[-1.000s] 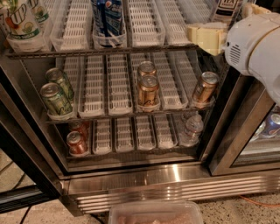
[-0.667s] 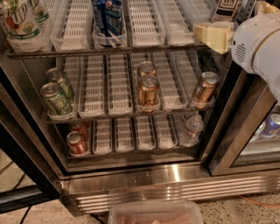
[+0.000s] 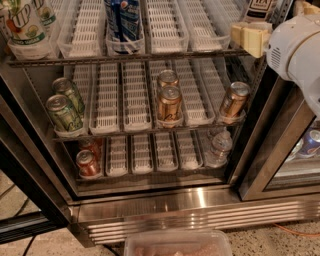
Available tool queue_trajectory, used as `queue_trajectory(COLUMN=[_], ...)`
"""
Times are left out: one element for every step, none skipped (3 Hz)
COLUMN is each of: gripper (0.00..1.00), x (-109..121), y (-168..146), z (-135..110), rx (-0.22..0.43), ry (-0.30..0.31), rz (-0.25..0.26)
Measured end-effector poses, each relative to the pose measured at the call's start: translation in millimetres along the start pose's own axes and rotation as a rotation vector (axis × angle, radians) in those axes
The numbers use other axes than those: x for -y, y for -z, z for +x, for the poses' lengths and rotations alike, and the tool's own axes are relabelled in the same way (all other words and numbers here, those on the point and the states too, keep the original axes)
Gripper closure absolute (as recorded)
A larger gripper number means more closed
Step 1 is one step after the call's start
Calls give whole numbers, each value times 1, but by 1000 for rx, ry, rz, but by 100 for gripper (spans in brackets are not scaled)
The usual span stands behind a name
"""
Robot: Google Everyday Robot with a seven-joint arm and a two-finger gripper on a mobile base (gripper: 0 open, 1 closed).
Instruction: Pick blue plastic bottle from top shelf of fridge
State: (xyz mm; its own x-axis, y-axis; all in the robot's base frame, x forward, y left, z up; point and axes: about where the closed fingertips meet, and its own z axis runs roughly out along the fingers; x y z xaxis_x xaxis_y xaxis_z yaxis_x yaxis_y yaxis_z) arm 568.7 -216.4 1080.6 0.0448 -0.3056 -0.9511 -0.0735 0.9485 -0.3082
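The blue plastic bottle [image 3: 260, 7] stands at the far right of the top shelf [image 3: 165, 31]; only its white and dark-blue label shows, cut off by the top edge. My gripper [image 3: 247, 38], cream-coloured on a white arm [image 3: 298, 50], reaches in from the right and sits just below and in front of that bottle, at the shelf's front edge. The fridge [image 3: 200, 210] is open, with wire racks and a ribbed steel base.
A blue Pepsi can [image 3: 123, 22] and green-and-white 7UP cans [image 3: 24, 25] share the top shelf. Green cans [image 3: 63, 112] and copper cans [image 3: 169, 102] stand on the middle rack, red cans [image 3: 88, 162] and a small clear bottle [image 3: 219, 147] below. A dark door frame [image 3: 270, 165] stands right.
My gripper has moved a little to the right, closer to the bottle at the right end of the top shelf. Nothing else has moved.
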Motion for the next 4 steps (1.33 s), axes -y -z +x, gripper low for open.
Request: queue_trajectory(gripper=[31, 32, 35, 33], x=[-1, -3, -14, -31], y=[2, 1, -8, -13], z=[-1, -2, -6, -10], rx=[2, 7, 21, 28], ry=[1, 0, -1, -3], rz=[0, -4, -25, -67])
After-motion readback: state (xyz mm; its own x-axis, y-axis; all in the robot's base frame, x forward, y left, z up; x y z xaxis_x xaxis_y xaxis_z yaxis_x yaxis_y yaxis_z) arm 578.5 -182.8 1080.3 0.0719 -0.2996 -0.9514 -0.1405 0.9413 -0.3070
